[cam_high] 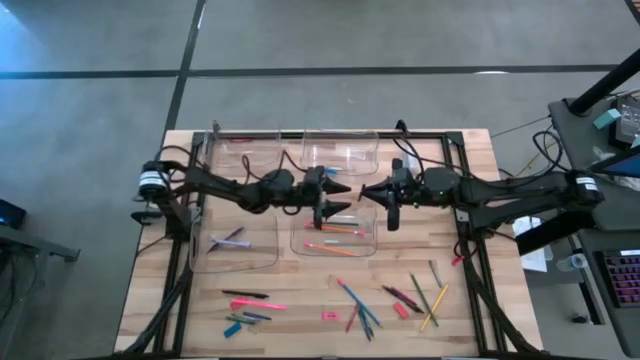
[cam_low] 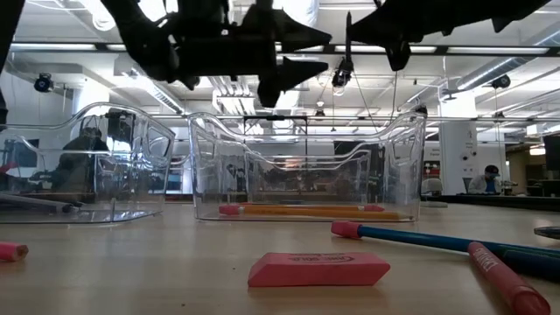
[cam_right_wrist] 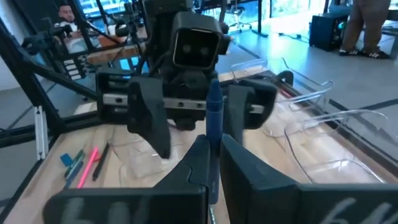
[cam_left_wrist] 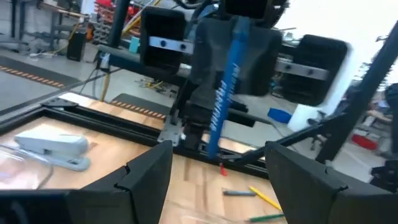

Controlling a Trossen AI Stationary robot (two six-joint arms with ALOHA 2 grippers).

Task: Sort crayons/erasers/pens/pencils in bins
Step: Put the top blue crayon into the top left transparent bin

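Blue pen [cam_right_wrist: 214, 115] sat pinched upright in your right gripper [cam_high: 366, 192], mid-table above the bins, high view. Left gripper [cam_high: 340, 187] faced it, fingers spread, nothing held. Low view: both grippers hung over the middle bin [cam_low: 306, 171], pencils [cam_low: 306, 210] inside. Left wrist view: pen [cam_left_wrist: 224, 87] clamped opposite. Right wrist view: your fingers clenched on it.

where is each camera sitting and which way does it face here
High view: overhead, looking straight down on the table; both arms meet mid-table.
Low view: at tabletop height, looking level past a pink eraser into the room; arms hang overhead.
Left wrist view: past open left gripper at the right arm holding a blue pen.
Right wrist view: right gripper shut on that pen, facing the left arm.
Both wrist views share the pen.
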